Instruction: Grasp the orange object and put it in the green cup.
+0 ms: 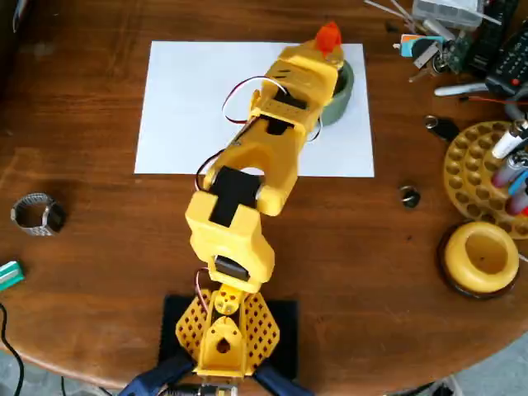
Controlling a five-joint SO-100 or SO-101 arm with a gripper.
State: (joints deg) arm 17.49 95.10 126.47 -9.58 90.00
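My yellow arm reaches from the near table edge toward the far right of the white paper sheet (pixel 190 99). At its tip the gripper (pixel 327 43) is shut on the orange object (pixel 328 35), a small bright orange piece sticking out past the fingers. The gripper and wrist hang over the green cup (pixel 341 93), which is mostly hidden under them; only part of its right rim shows. The orange object sits above the cup's far edge in the overhead view.
A yellow round holder (pixel 482 257) and a yellow perforated rack (pixel 478 169) with pens stand at the right. Keys, cables and small tools (pixel 445 41) lie at the far right. A metal watch (pixel 37 214) lies at the left. Small dark bits (pixel 410 196) rest on the wood.
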